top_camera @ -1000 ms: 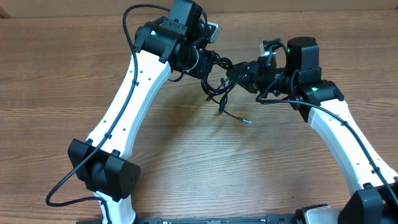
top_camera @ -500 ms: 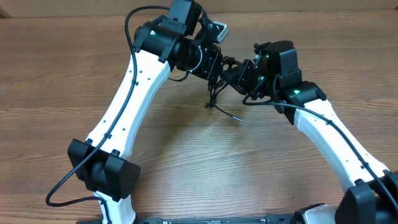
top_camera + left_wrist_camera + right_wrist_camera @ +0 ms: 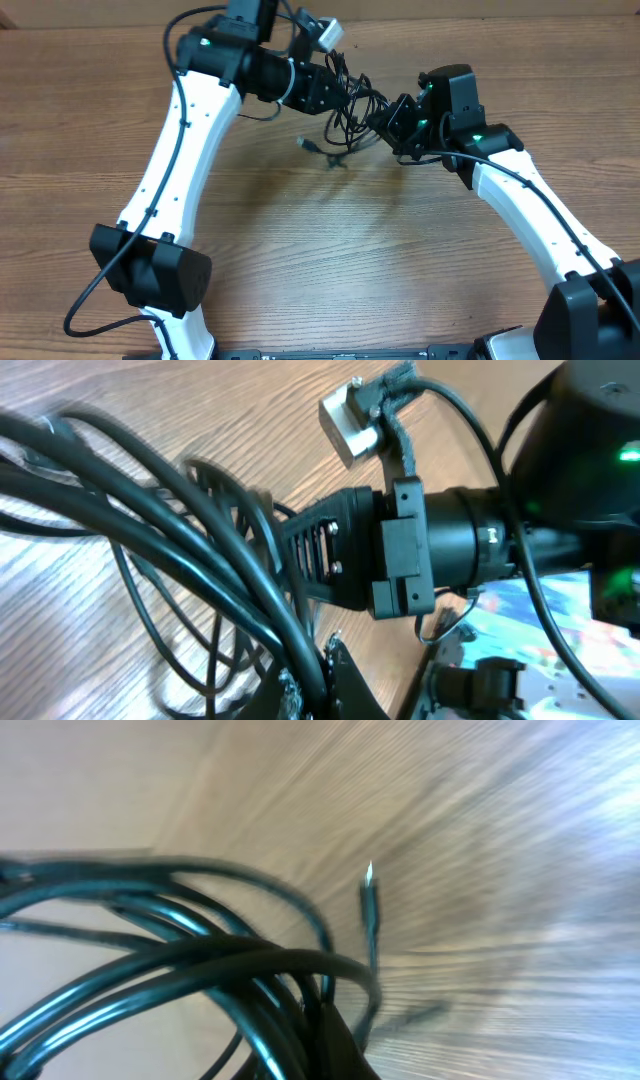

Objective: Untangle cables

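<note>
The cables [image 3: 347,128] are a bundle of thin black cords hanging above the wooden table between my two grippers at the far middle. My left gripper [image 3: 343,96] is shut on the bundle's upper left. Strands run through its jaws in the left wrist view, where the cables [image 3: 180,530] fan out in loops. From the right, my right gripper [image 3: 380,118] is shut on the same bundle. In the right wrist view the cables [image 3: 200,960] arc out of its closed jaws. One loose plug end [image 3: 308,145] dangles to the left, and the plug end [image 3: 367,900] is blurred.
The wooden table [image 3: 330,260] lies under both arms. The left arm's white link [image 3: 170,170] slants across the left side and the right arm's link [image 3: 540,220] across the right. The right arm's black wrist [image 3: 450,545] fills the left wrist view.
Both grippers are still at about the same place over the table with the bundle held between them. The loose plug end has swung from the right of the bundle to its left.
</note>
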Motion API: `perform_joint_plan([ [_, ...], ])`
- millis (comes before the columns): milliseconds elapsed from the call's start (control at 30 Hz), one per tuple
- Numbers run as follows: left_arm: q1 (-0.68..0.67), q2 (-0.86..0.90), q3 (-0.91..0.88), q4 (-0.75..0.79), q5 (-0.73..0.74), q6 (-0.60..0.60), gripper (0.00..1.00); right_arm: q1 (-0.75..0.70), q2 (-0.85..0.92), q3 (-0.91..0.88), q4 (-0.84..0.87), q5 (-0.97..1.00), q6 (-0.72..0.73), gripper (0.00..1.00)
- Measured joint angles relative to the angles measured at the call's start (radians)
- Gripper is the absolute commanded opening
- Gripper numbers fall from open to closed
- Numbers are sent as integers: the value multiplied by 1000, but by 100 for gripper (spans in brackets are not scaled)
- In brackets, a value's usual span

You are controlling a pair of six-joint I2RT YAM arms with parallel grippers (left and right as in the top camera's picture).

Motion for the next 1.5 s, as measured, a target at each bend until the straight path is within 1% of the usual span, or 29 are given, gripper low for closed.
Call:
perform_joint_plan([
  [67,33,0,0,-6,64,12,4,-10,-6,8,-89,81,0,5],
  [133,72,-4,0,-7,117,19,4,-38,-4,5,-146,157,-6,12],
  [167,85,-4,0,-6,133,23,4,-52,-4,3,-161,184,-9,16],
  [233,100,-4,0,-6,156,32,4,-72,-4,2,-182,225,-19,18],
  [333,108,-4,0,-6,171,41,4,-78,-4,2,-190,253,-45,26],
  [367,108,-4,0,-7,171,42,4,-77,-4,2,-192,257,-56,31],
  [400,108,-4,0,-7,171,42,4,-77,-4,2,-194,263,-70,32],
  [467,108,-5,0,-9,170,46,4,-77,-4,2,-210,270,-87,46],
  [500,108,-5,0,-11,169,49,4,-78,-4,2,-219,272,-95,50],
  [567,108,-5,0,-11,166,57,5,-78,-4,1,-234,283,-105,56],
  [700,108,-5,0,-12,163,61,4,-89,-4,0,-243,299,-118,73],
  [800,108,-6,0,-15,161,61,4,-112,-4,0,-262,307,-135,76],
  [900,108,-6,0,-16,150,61,4,-143,-4,0,-296,299,-148,76],
  [1033,108,-6,0,-13,121,47,4,-163,-8,0,-299,184,-256,76],
  [1100,107,-6,0,-2,90,-9,4,-160,-19,0,-294,76,-356,76],
  [1133,105,-6,0,8,60,-63,4,-158,-28,0,-294,17,-407,76],
  [1167,105,-6,0,12,23,-138,4,-154,-47,0,-298,-92,-504,76],
  [1200,105,-6,0,12,13,-160,4,-154,-53,0,-299,-118,-525,76],
  [1267,105,-6,0,12,-35,-265,4,-152,-74,0,-310,-232,-618,75],
  [1367,105,-6,0,13,-84,-381,4,-151,-94,0,-314,-359,-718,76],
  [1500,103,-6,0,13,-111,-474,4,-135,-94,0,-285,-452,-775,75],
])
